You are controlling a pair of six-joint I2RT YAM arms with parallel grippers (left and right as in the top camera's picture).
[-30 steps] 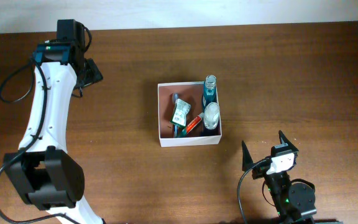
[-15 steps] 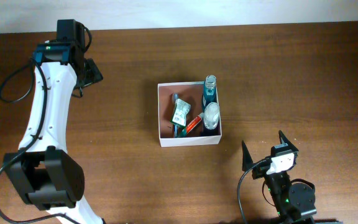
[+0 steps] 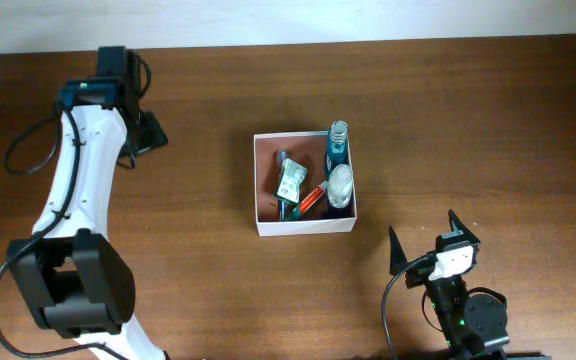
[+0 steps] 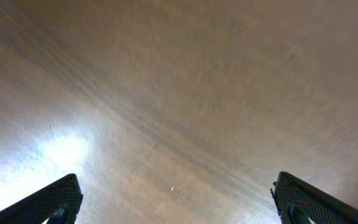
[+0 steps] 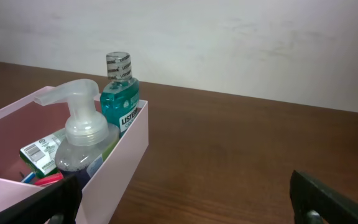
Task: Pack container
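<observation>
The container (image 3: 305, 227) is a square white-walled box with a reddish-brown floor, mid-table. Inside stand a blue mouthwash bottle (image 3: 338, 146) and a clear pump bottle (image 3: 340, 184), with a green packet (image 3: 289, 179) and a red tube (image 3: 311, 200) lying beside them. My left gripper (image 3: 153, 133) is far to the container's left, open over bare wood (image 4: 176, 202). My right gripper (image 3: 426, 238) stands open near the front edge, right of the container. Its wrist view (image 5: 185, 205) shows the container wall (image 5: 126, 155), pump bottle (image 5: 82, 134) and mouthwash bottle (image 5: 120, 93) at left.
The brown wooden table (image 3: 488, 120) runs back to a white wall (image 5: 241, 43). The left arm's white links (image 3: 73, 190) and black cable (image 3: 23, 150) stretch along the table's left side. The right arm's base (image 3: 463, 315) sits at the front edge.
The left arm's wrist and gripper have shifted slightly toward the front of the table. The right arm and the container's contents have stayed put.
</observation>
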